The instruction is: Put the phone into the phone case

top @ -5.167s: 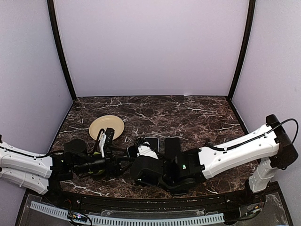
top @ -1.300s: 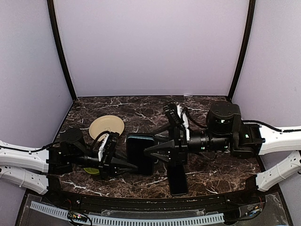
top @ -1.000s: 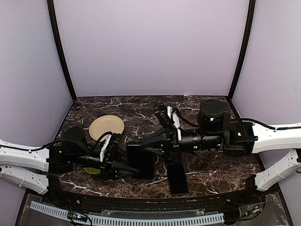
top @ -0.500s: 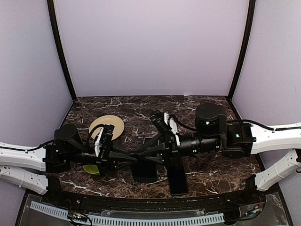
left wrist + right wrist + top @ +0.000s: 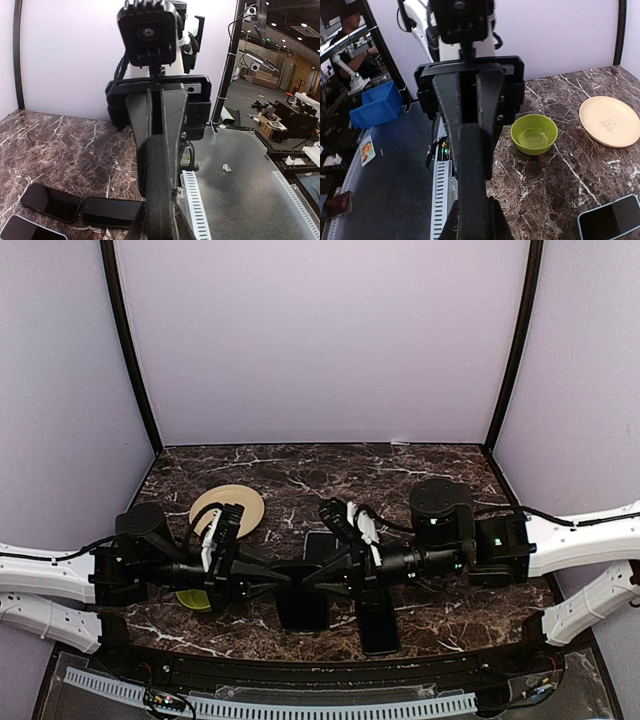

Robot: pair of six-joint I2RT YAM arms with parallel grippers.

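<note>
Overhead: two arms reach in from either side and meet nose to nose above the near middle of the table [image 5: 430,480].
Left gripper [image 5: 284,577]: fingers closed on a dark slab, pointing right, held level and raised off the marble.
Right gripper [image 5: 310,577]: also closed on the slab, pointing left, its tip just beside the left tip and perhaps touching it.
Between the tips: each wrist camera looks straight at the other gripper. Something thin is pinched at the spot where the closed fingers meet. A dark phone-sized slab shows in both grips.
Phone [image 5: 300,608]: probably the plain dark slab held up off the table by the meeting tips in the overhead view.
Case [image 5: 320,543]: a dark slab with a pale blue rim, lying flat just beyond the tips, near the phone but apart from it.
Spare slab [image 5: 378,628]: another dark, phone-like slab lying flat to the right of the phone. Which of the two plain slabs is the phone is unclear.
Plate [image 5: 227,508]: cream, at the far left, away from the work.
Bowl [image 5: 534,134]: green, beside the left arm, also out of the way.
Why so: my reading is that both tools hold the phone clear of the case, so the phone is not yet in the case. Closed tips suit holding up a slab rather than nudging or pressing it.
Next: likely one tool steadies the case while the other brings the phone over it.
</note>
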